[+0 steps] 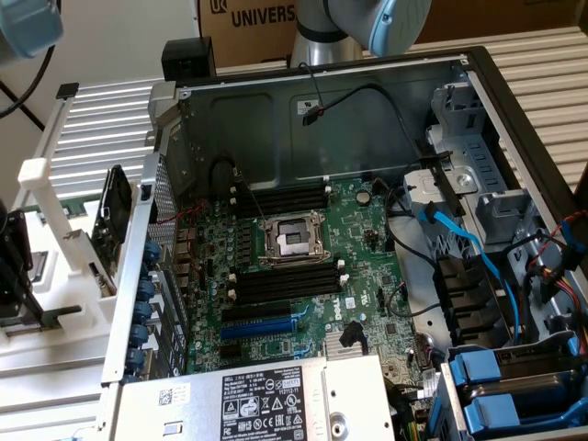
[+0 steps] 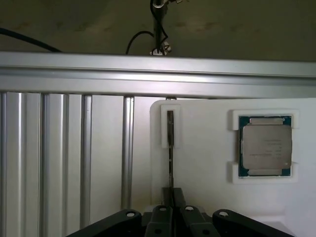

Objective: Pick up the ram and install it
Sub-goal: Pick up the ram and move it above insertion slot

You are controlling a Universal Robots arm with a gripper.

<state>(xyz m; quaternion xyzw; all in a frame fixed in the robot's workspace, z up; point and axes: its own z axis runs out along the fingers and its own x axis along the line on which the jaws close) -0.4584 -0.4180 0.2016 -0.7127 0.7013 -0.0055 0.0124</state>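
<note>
From the wrist camera I see the gripper (image 2: 172, 197) drawn in tight on the ram (image 2: 170, 148). The ram stands on edge in a slot of the white plastic holder (image 2: 207, 163), so I get only a thin dark strip and can't read its label or chips. Just beside it in the holder sits a square processor (image 2: 265, 145) with a dull metal lid, its print too faint to read. Ribbed aluminium rails (image 2: 158, 74) lie past the holder.

In the exterior view a cardboard box (image 1: 248, 23) at the far side reads "UNIVERS", cut off by the arm (image 1: 367, 18). The open steel case (image 1: 276, 119) holds a green motherboard (image 1: 367, 266) with long black slots (image 1: 285, 280) and a blue slot (image 1: 262, 326). The black label (image 1: 262, 404) at the near edge is too small to read.
</note>
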